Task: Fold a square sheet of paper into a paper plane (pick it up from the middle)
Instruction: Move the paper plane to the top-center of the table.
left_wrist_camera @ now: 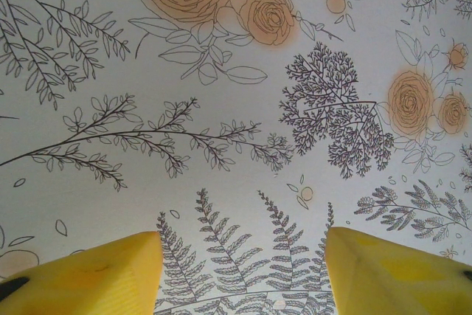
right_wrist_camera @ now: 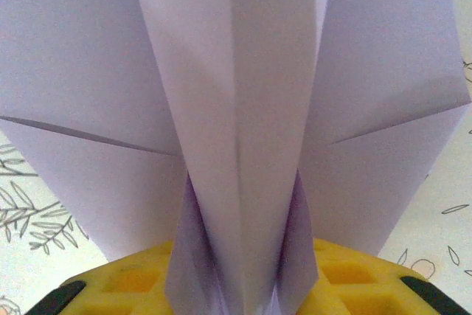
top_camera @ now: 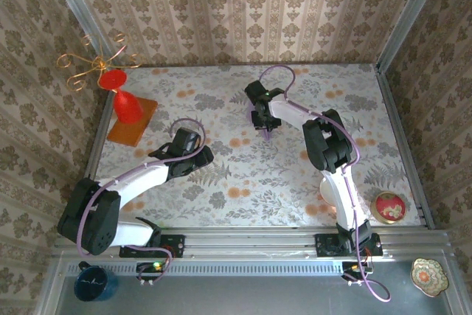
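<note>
Right wrist view: our right gripper sets its yellow fingers on either side of the central keel of the paper plane. We cannot tell whether they pinch it or merely flank it. The plane's long axis runs straight ahead from the jaws, wings spreading to both sides. Our left gripper, fingers apart and empty, hangs over the tablecloth, well apart from the plane, so the right arm is nearer.
</note>
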You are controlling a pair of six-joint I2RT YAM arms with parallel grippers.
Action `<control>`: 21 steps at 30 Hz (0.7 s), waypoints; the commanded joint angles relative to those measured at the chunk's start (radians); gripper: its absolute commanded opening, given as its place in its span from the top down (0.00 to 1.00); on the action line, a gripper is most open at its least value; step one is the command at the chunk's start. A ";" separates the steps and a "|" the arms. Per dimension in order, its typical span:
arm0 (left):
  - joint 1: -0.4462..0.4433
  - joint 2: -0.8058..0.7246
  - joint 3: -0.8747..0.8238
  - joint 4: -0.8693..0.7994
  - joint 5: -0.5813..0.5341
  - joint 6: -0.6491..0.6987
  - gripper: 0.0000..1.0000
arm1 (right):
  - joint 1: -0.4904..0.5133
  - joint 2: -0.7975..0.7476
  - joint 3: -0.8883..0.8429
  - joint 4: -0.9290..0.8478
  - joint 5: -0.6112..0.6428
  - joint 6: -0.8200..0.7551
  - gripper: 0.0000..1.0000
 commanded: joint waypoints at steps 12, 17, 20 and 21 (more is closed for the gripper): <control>0.005 -0.013 0.011 -0.024 -0.005 0.030 0.39 | -0.038 0.004 -0.021 0.034 -0.076 0.038 0.59; 0.005 -0.045 0.041 -0.064 -0.030 0.055 0.39 | -0.038 -0.120 -0.016 0.025 -0.098 0.006 0.55; 0.009 -0.070 0.066 -0.095 -0.057 0.081 0.38 | -0.038 -0.217 -0.042 0.031 -0.107 -0.007 0.48; 0.012 -0.080 0.073 -0.106 -0.068 0.090 0.38 | -0.038 -0.257 -0.068 0.045 -0.098 -0.010 0.43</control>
